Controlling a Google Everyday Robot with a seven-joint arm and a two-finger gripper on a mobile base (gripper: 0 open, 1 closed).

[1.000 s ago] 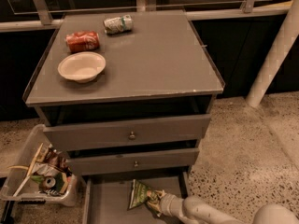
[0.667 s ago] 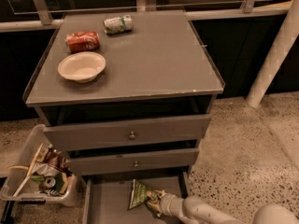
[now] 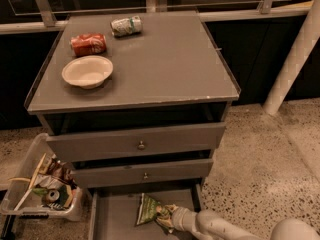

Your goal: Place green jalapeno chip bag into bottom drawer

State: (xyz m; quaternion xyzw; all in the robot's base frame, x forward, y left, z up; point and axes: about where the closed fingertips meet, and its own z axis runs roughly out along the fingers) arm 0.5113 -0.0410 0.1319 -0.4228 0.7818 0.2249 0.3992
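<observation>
Camera view: grey cabinet (image 3: 135, 145) w/ flat grey tabletop (image 3: 170, 69); two upper drawers shut, each w/ small round knob. Wide shallow grey bottom drawer (image 3: 115, 219) is pulled out at floor level, 6 o'clock in frame. The crumpled green foil chip bag (image 3: 148, 209) w/ pale print lies inside on the drawer floor, right of centre. Pale arm enters from 4 o'clock; its tool (image 3: 169, 217) is down in the drawer, touching the bag's edge at approx 3 o'clock of the bag. Cannot tell if the tool is clenched or released. On tabletop: cream round bowl (image 3: 87, 71) at 9 o'clock, red soda can (image 3: 88, 44) on its side at 10, crushed green-and-white can (image 3: 126, 26) at 11. Clear plastic bin (image 3: 74, 211) of trash on floor at 8 o'clock, just beside the drawer. White pillar (image 3: 295, 59) at 2 o'clock.
</observation>
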